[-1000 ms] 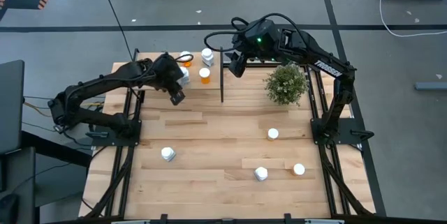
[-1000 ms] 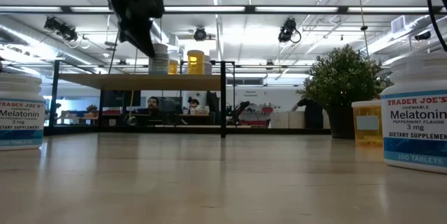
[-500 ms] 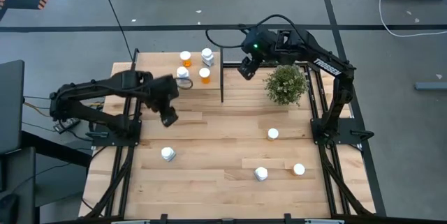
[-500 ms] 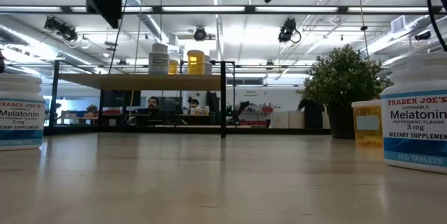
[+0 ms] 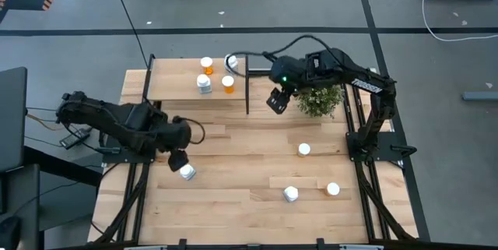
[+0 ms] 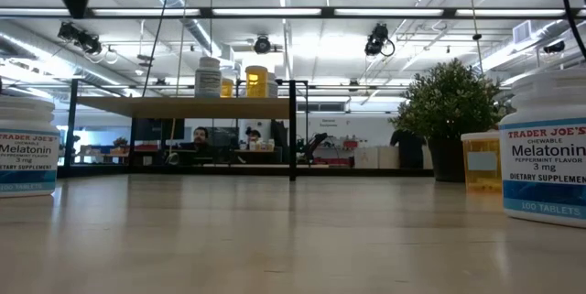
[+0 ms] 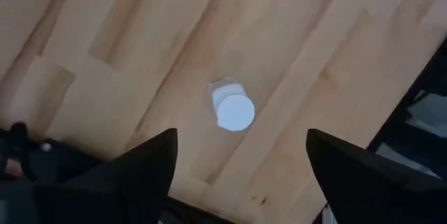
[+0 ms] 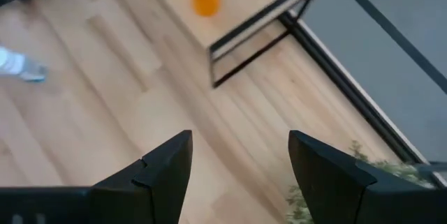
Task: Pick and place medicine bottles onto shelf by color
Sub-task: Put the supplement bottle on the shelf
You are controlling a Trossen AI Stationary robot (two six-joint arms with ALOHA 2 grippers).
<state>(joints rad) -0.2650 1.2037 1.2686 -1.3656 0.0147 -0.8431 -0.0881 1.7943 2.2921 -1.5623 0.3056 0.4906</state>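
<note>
The shelf point(image 5: 175, 80) stands at the table's far left and carries several medicine bottles, among them a white one point(image 5: 204, 84) and an orange one point(image 5: 228, 83). More bottles stand upright on the tabletop: a white one point(image 5: 187, 172) at the near left, an orange one point(image 5: 303, 149), a white one point(image 5: 290, 194) and an orange one point(image 5: 333, 189). My left gripper point(image 5: 177, 159) hovers open well above the near-left white bottle point(image 7: 232, 109), with its fingers apart from it. My right gripper point(image 5: 276, 100) hangs open between the shelf's black divider point(image 5: 247, 86) and the plant.
A potted plant point(image 5: 319, 94) stands at the far right, close to my right gripper. In the low view, two white bottles point(image 6: 26, 147) point(image 6: 545, 147) and an orange one point(image 6: 481, 161) stand close to the camera. Bare planks lie in the table's middle point(image 5: 241, 153).
My left gripper has drawn away from the white bottle on the shelf, which stays standing there, and has swung toward the near edge until it is over the near-left white bottle. My right gripper has moved from beside the shelf toward the near edge and the plant.
</note>
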